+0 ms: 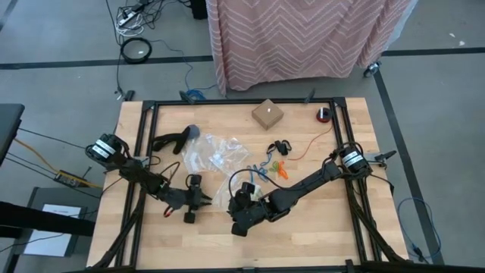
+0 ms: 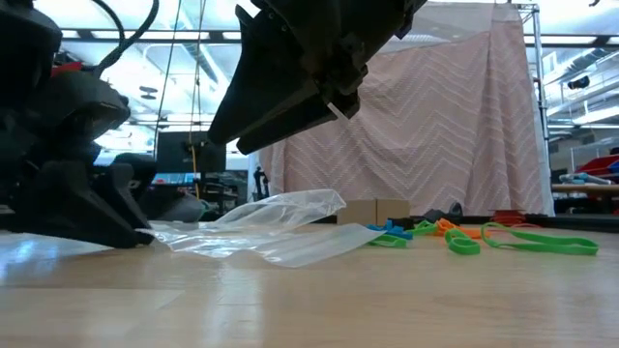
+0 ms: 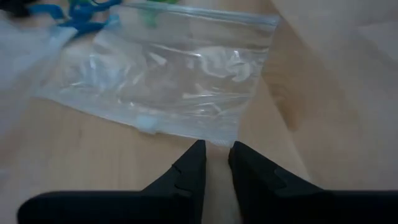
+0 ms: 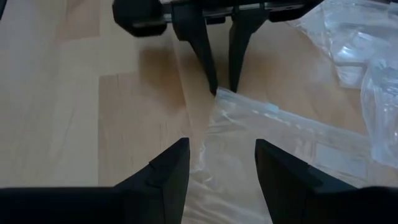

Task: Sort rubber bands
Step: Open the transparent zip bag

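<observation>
My left gripper point(image 3: 214, 163) is at the zip bag point(image 3: 168, 81) corner, jaws narrowed. My right gripper point(image 4: 217, 163) hovers open over it. Rubber bands point(image 1: 274, 168) lie beyond the bag, nearer my right arm.

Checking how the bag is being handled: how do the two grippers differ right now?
The left gripper has its fingers close together at a corner of the clear bag; the right gripper stands partly open over the bag's edge. The left sits low on the table; the right hangs higher. Both are dark and two-fingered.
</observation>
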